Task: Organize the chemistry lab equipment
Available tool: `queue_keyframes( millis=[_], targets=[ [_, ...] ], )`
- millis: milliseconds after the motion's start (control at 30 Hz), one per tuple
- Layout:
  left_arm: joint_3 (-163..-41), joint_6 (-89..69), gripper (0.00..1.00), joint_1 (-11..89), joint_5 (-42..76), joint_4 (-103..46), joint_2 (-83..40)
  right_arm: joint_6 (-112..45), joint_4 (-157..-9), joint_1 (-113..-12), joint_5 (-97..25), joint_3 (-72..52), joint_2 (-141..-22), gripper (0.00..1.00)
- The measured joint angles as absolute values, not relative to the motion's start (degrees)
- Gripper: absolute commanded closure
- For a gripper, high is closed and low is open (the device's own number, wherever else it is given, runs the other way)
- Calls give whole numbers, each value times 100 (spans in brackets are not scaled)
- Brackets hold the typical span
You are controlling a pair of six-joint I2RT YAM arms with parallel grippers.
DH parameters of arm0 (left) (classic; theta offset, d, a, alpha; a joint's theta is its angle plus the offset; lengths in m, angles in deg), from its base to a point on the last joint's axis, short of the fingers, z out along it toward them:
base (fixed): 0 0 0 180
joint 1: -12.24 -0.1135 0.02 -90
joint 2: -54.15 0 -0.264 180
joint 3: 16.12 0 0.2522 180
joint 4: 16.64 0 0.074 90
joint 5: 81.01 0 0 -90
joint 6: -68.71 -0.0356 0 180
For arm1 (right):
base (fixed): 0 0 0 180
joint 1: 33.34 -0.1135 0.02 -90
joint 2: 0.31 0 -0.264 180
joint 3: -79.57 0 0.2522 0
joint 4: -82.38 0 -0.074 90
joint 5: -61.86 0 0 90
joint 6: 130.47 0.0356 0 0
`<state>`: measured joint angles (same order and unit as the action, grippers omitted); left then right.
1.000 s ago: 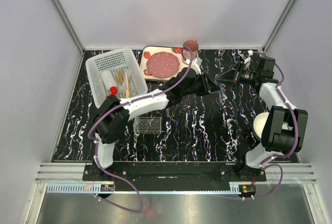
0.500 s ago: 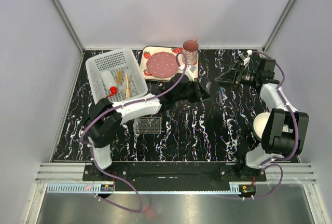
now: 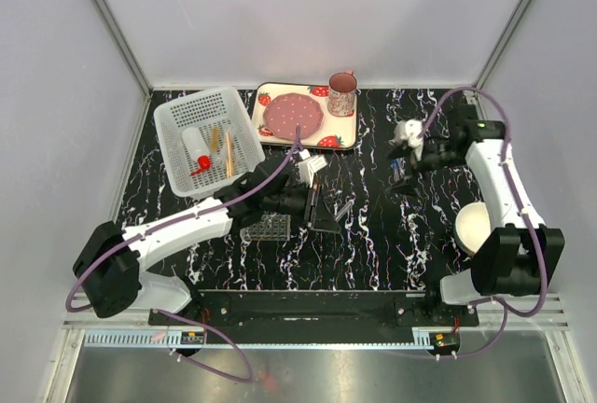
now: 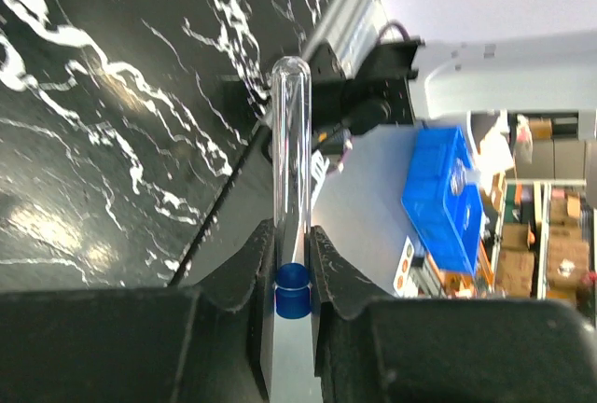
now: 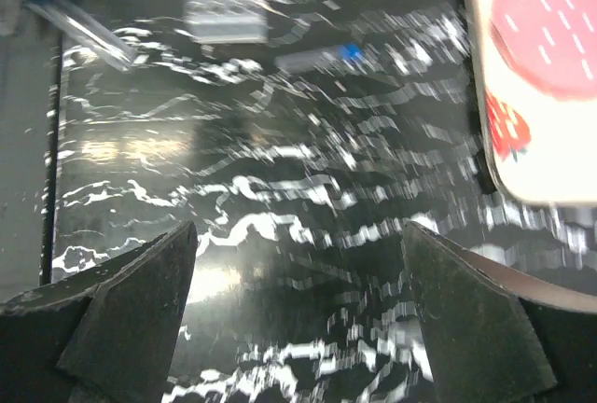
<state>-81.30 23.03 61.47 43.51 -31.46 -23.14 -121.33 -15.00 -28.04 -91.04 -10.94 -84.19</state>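
Observation:
My left gripper (image 4: pixel 291 235) is shut on a clear tube (image 4: pixel 290 142) just above its blue cap (image 4: pixel 292 289). In the top view it (image 3: pixel 320 207) hangs right of the clear grid rack (image 3: pixel 269 226). Another blue-capped tube (image 5: pixel 322 56) lies on the black table. My right gripper (image 5: pixel 298 310) stands wide open and holds nothing. In the top view it (image 3: pixel 408 165) is at the right, near more blue-tipped tubes (image 3: pixel 396 168). The white basket (image 3: pixel 187 114) holds the red-capped bottle (image 3: pixel 198 162) and wooden sticks (image 3: pixel 227 151).
A strawberry tray (image 3: pixel 338 134) with a pink plate (image 3: pixel 293 116) and mug (image 3: pixel 342 93) stands at the back. A cream bowl (image 3: pixel 471 224) sits beside the right arm. White walls close in the table on three sides.
The grippers met mid-table, then parted. My right gripper opened wide and moved slightly toward the front. My left arm pulled back toward the rack with the tube.

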Motion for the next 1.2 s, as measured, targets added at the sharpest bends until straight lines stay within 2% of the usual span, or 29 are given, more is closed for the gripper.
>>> queue_keyframes(
  millis=[133, 233, 367, 467, 500, 700, 800, 867, 967, 1033, 1133, 1200],
  targets=[
    [-8102, 2056, 95, 6149, 4908, -3618, -2247, -12931, -1135, -4165, -8831, -834, -8060, 5],
    [-8126, 1901, 95, 6149, 5203, -3972, -2330, -12826, -1126, -5239, -8562, -594, -7761, 8],
    [-8196, 1807, 95, 6149, 5370, -4236, -2463, -12627, -1161, -6104, -8265, -531, -7627, 15],
    [-8220, 1792, 95, 6149, 5424, -4284, -2465, -12498, -1225, -6373, -8044, -463, -7621, 23],
    [-8222, 1796, 95, 6149, 5431, -4280, -2465, -12448, -1244, -6434, -7972, -430, -7619, 29],
    [-8222, 1907, 95, 6149, 5582, -4164, -2465, -11963, -1596, -6738, -7484, -273, -7619, 43],
    [-8222, 1927, 95, 6149, 5638, -4116, -2465, -11764, -1797, -6858, -7349, -273, -7649, 55],
    [-8222, 1929, 94, 6149, 5645, -4107, -2465, -11692, -1859, -6939, -7296, -275, -7684, 65],
    [-8222, 1929, 93, 6149, 5662, -4112, -2465, -11602, -1898, -7042, -7235, -275, -7730, 75],
    [-8220, 1929, 93, 6149, 5676, -4116, -2459, -11578, -1909, -7053, -7231, -277, -7730, 77],
    [-8178, 1929, 84, 6123, 5671, -4110, -2378, -11602, -1828, -7075, -7244, -275, -7721, 80],
    [-8165, 1966, 73, 6097, 5658, -4125, -2293, -11633, -1821, -7083, -7279, -275, -7693, 85]
  ],
)
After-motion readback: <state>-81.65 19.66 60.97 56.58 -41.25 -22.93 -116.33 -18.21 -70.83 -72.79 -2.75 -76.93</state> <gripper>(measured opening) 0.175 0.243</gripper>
